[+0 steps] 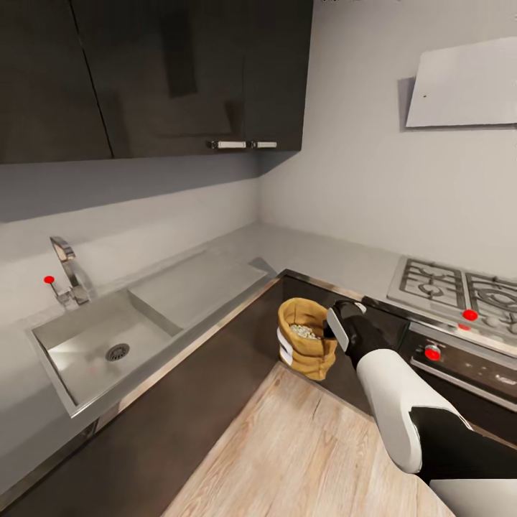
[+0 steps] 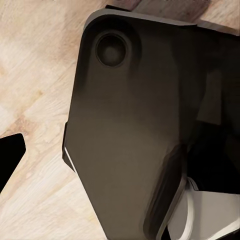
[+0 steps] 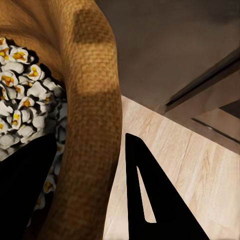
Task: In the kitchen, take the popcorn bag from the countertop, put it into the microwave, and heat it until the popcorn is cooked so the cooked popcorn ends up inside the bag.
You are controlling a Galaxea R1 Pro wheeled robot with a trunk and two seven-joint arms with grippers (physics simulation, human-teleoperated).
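White-and-black arm showing against the kitchen

In the head view the right arm (image 1: 402, 402) is wearing a smooth white shell over its forearm, giving way to black at the wrist and at the joint nearer the body, and the right gripper (image 1: 337, 324) is showing black with a pale grey panel on its side. In the right wrist view its fingers (image 3: 155, 200) are showing as flat black wedges. In the left wrist view a dark matte housing (image 2: 130, 135) is bearing a round recess, with a white rounded part beneath.
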